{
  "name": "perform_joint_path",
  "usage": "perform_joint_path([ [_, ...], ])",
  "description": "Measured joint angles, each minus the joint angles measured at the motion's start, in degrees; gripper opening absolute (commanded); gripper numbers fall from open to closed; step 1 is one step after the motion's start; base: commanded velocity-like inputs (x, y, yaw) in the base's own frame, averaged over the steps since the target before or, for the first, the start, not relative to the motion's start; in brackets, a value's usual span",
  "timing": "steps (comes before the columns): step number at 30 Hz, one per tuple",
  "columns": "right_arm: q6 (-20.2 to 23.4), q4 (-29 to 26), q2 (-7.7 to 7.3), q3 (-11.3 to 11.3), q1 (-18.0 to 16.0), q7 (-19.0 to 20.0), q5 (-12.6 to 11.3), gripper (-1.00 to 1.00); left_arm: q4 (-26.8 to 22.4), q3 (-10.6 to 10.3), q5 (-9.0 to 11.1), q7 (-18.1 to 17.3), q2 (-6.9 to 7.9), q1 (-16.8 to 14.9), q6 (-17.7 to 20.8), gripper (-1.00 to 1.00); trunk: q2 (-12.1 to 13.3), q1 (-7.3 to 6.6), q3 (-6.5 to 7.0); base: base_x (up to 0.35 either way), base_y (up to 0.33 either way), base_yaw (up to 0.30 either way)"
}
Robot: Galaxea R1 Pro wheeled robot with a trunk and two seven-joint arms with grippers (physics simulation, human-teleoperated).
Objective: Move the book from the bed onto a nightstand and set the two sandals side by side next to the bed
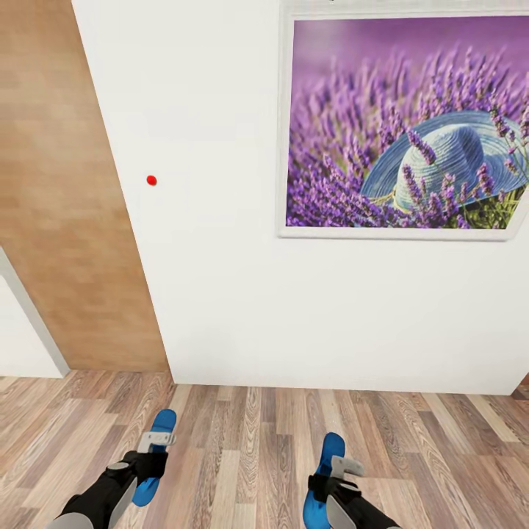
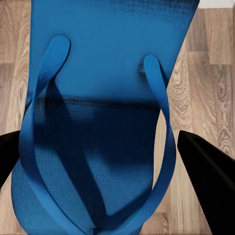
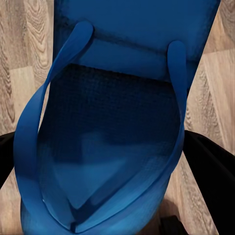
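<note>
My left claw [image 1: 156,441] pinches one blue sandal [image 1: 163,425], my right claw [image 1: 344,470] pinches the other sandal [image 1: 330,450], both over the wood floor [image 1: 250,441] below the lavender picture [image 1: 404,125]. Bed and book unseen; I judge placement remains.

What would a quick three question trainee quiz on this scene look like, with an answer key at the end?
1. True or false: each gripper carries a blue sandal.
2. The picture on the wall shows: A) a sailing boat B) a straw hat among lavender C) a city street.
3. What small mark is on the white wall left of the picture?

Key:
1. True: left gripper holds the left sandal, right gripper holds the right sandal.
2. B, the framed picture.
3. A red dot.
</note>
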Motion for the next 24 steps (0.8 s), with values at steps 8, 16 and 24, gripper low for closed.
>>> perform_joint_path([
  [8,-0.3,0.0,-0.08,0.0,0.5,0.0,0.0,-1.0,0.1,0.0,-0.1,0.0,-0.48,0.1,-3.2,-1.0,3.2,-1.76,1.44,0.0,0.0,0.0],
  [16,-0.3,0.0,-0.06,0.1,0.8,0.0,0.0,-1.0,5.6,0.0,-0.3,-0.2,-0.61,0.2,-7.7,-1.0,6.4,-3.52,2.88,0.0,0.0,0.0],
  [24,-0.3,0.1,-0.04,0.1,1.5,0.0,0.0,-1.0,6.8,0.0,-0.1,-0.2,-0.69,0.2,-8.5,-1.0,9.7,-5.28,4.33,0.0,0.0,0.0],
])
